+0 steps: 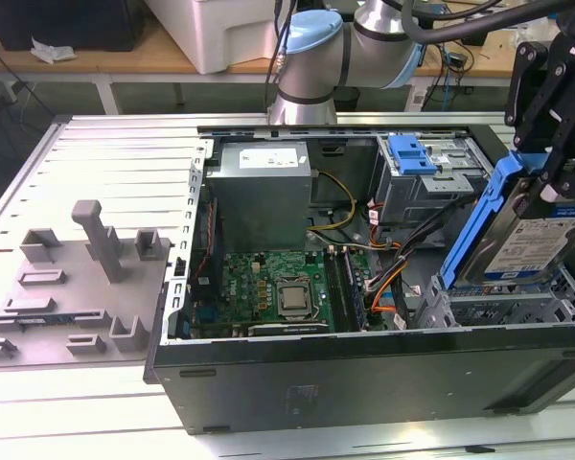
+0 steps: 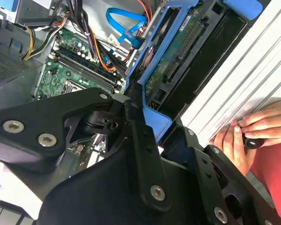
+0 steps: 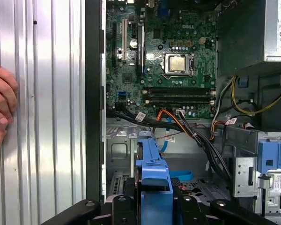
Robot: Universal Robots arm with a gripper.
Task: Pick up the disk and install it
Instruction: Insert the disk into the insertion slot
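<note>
The disk [image 1: 537, 244] is a silver drive with a white-and-blue label in a blue plastic frame. It hangs tilted, on edge, over the grey drive bay [image 1: 503, 309] at the open computer case's corner on the exterior view's right. My black gripper [image 1: 548, 177] is shut on its upper end. In the second wrist view the disk's [image 2: 178, 51] green circuit side and connector show beyond the gripper [image 2: 138, 124]. The first wrist view looks along the disk's [image 3: 154, 180] blue frame edge, held in the gripper [image 3: 154, 211], with the case floor below it.
The case holds a green motherboard [image 1: 278, 287], a grey power-supply box [image 1: 264, 192], a drive cage with a blue latch [image 1: 412, 158] and loose cables [image 1: 393, 278]. A grey fixture plate [image 1: 77, 278] lies to the exterior view's left. A person's hands [image 2: 250, 133] rest on the ribbed table beside the case.
</note>
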